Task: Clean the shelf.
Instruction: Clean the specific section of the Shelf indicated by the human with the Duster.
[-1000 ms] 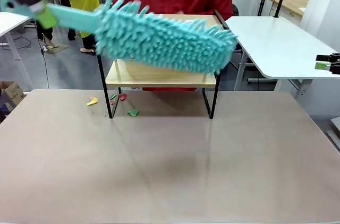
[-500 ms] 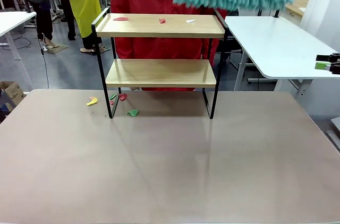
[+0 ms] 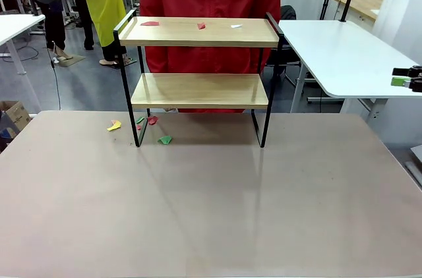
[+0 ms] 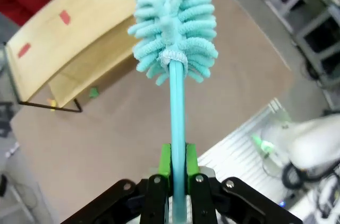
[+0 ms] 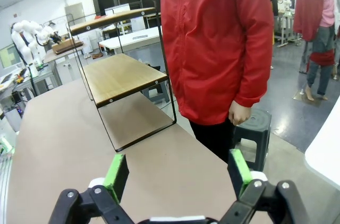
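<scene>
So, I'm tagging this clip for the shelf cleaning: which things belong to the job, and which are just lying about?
Job: shelf; teal duster, clamped in the left gripper; paper scraps on the top board.
Lying about: white side table; cardboard box; black stool; open right gripper.

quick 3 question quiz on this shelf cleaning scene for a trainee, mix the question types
1. True or false: the left hand is shut on the teal duster.
2. How many scraps lie on the top board of the shelf? A one, B three, C seven.
3. Fill in: the right hand is ___ and empty.
Key: 1 true; 2 B; 3 open.
</scene>
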{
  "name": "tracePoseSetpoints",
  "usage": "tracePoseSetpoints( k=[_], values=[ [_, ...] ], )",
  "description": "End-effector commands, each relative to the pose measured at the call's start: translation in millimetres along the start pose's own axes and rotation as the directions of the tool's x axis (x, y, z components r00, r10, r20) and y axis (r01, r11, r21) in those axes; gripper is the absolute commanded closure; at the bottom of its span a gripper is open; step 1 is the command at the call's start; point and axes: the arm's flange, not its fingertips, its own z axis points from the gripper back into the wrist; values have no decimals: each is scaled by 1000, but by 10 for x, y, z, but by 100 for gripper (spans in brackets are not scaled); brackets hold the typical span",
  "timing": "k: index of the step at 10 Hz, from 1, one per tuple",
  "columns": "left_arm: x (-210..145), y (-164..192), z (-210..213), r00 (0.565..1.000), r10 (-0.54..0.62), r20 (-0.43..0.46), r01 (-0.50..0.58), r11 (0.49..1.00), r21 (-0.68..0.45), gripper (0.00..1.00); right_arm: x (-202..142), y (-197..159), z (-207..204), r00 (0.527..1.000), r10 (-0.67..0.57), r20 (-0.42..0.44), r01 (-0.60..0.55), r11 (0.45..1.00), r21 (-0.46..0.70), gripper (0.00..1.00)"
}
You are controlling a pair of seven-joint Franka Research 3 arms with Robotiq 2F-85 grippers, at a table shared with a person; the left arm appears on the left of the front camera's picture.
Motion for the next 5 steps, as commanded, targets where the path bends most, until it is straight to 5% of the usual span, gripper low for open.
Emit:
tracePoseSetpoints(
  k=[1,3,4,5],
  values=[
    [626,-460,-212,993,118,-5,-116,987,113,87,26,25,-15,1000,4,3,-4,1000,1,0],
    [920,-612,-484,982,190,26,-191,972,137,87,26,25,-15,1000,4,3,-4,1000,1,0],
    [253,-274,-455,993,115,27,-117,989,92,87,26,25,-15,1000,4,3,-4,1000,1,0],
    [253,-274,-455,993,115,27,-117,989,92,87,26,25,-15,1000,4,3,-4,1000,1,0]
  ],
)
